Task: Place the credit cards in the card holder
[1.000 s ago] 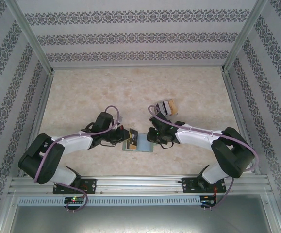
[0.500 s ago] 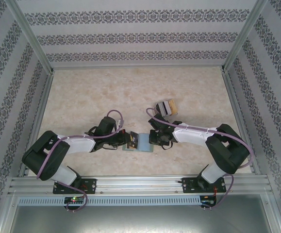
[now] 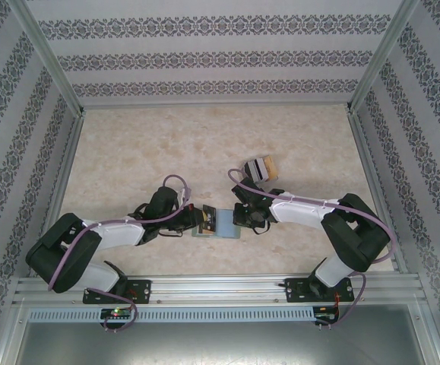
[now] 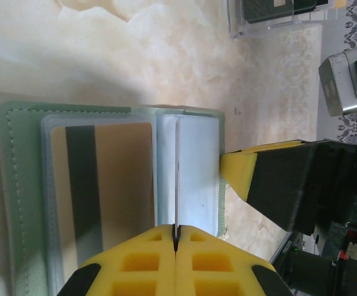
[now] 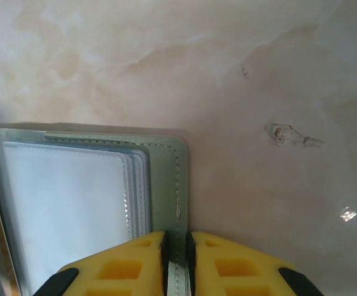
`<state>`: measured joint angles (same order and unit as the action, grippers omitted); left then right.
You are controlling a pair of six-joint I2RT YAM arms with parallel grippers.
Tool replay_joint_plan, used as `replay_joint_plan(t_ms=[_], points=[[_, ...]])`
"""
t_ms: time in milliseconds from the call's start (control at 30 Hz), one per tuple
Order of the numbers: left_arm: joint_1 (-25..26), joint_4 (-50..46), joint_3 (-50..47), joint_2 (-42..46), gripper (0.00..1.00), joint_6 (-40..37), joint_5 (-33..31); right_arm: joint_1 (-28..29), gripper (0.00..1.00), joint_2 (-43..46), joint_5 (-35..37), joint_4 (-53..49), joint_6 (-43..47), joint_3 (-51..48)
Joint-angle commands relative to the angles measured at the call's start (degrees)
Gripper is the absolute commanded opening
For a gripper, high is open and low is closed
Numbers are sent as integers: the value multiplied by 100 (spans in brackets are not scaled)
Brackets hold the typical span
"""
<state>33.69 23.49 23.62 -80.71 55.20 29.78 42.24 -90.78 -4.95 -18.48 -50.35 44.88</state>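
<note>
On the table, the open holder lies flat between both arms, long axis left to right. The narrow right fingers pinch its green right edge. The left fingers, shut, grip a dark card tilted on edge near the fold. A tan card fills the left pocket.

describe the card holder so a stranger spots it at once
On the marble-look table, look near the middle of the front edge. The card holder lies open there: sage green, pale pockets, a tan striped card inside, unlike the clear box farther back.
</note>
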Motion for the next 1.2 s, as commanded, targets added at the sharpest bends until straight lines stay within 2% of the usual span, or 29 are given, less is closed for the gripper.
replay_joint_plan(t_ms=[0,400,833,1167], points=[[82,454,87,-148,0,280,110,17,18,-201,293,-129,48,-120],[173,751,195,-833,0,413,266,18,18,-298,302,-121,34,-111],[208,-34,373,-880,0,146,319,34,19,-317,315,-92,0,-93],[275,18,448,-1082,2,215,373,66,19,-350,289,-47,-28,-94]])
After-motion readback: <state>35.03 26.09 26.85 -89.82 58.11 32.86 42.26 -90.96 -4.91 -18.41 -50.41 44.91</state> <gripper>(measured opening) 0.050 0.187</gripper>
